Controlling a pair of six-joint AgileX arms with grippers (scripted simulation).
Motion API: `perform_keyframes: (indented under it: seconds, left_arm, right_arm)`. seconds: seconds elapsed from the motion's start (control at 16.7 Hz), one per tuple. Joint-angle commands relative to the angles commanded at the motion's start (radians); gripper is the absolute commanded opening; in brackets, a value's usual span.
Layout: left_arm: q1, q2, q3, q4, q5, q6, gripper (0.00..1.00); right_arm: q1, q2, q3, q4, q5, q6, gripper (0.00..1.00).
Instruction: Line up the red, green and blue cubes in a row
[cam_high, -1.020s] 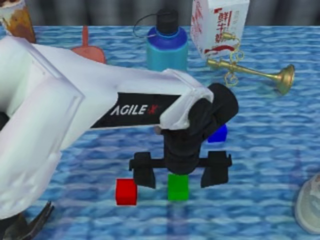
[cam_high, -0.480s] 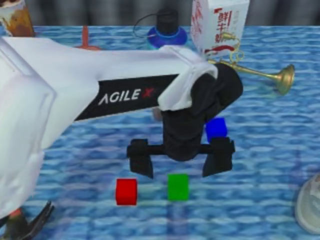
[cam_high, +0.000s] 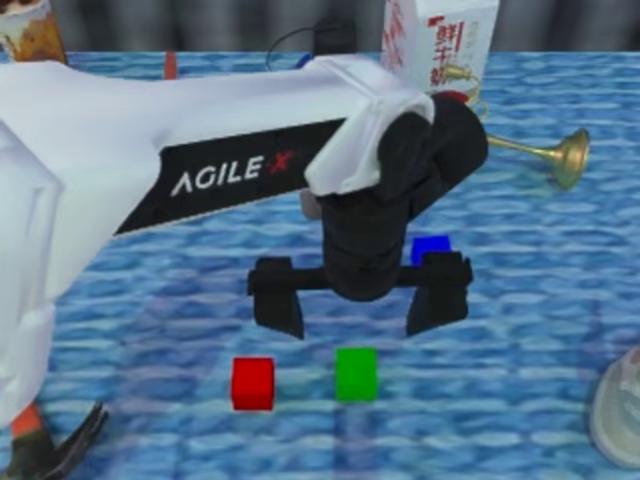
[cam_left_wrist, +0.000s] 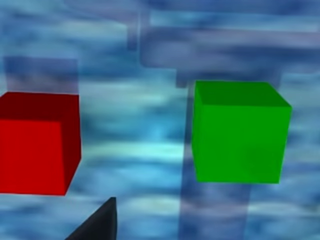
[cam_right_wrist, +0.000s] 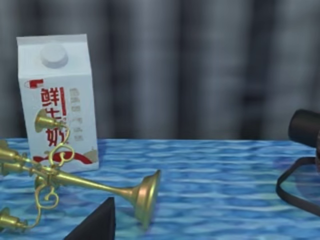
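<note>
The red cube (cam_high: 252, 383) and the green cube (cam_high: 356, 373) sit side by side near the table's front, a small gap between them. The blue cube (cam_high: 430, 247) lies farther back and to the right, partly hidden behind my left gripper's right finger. My left gripper (cam_high: 357, 322) hangs open above the table, just behind the green cube, holding nothing. In the left wrist view the red cube (cam_left_wrist: 35, 145) and green cube (cam_left_wrist: 237, 132) both rest on the cloth, with one dark fingertip (cam_left_wrist: 102, 225) at the edge. My right arm (cam_high: 620, 410) is parked at the right edge.
A milk carton (cam_high: 440, 50) and a brass horn (cam_high: 540, 150) lie at the back right. The bottle's dark cap (cam_high: 335, 35) and the scoop's handle (cam_high: 170, 65) show behind my left arm. A cup (cam_high: 25, 35) stands back left, a hammer (cam_high: 60, 445) front left.
My left gripper has lifted off the green cube and drifted toward the back, still open. The arm now covers more of the bottle and scoop. No cube has moved.
</note>
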Motion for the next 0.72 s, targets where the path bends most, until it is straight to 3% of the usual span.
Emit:
perform_keyframes:
  seconds: [0.36, 0.72]
  left_arm:
    - [0.104, -0.203, -0.173, 0.117, -0.009, 0.028, 1.0]
    - [0.339, -0.735, -0.591, 0.373, -0.016, 0.146, 1.0]
  right_arm:
    - [0.061, 0.215, 0.215, -0.132, -0.005, 0.044, 1.0]
    - [0.175, 0.801, 0.715, -0.434, 0.0, 0.141, 1.0]
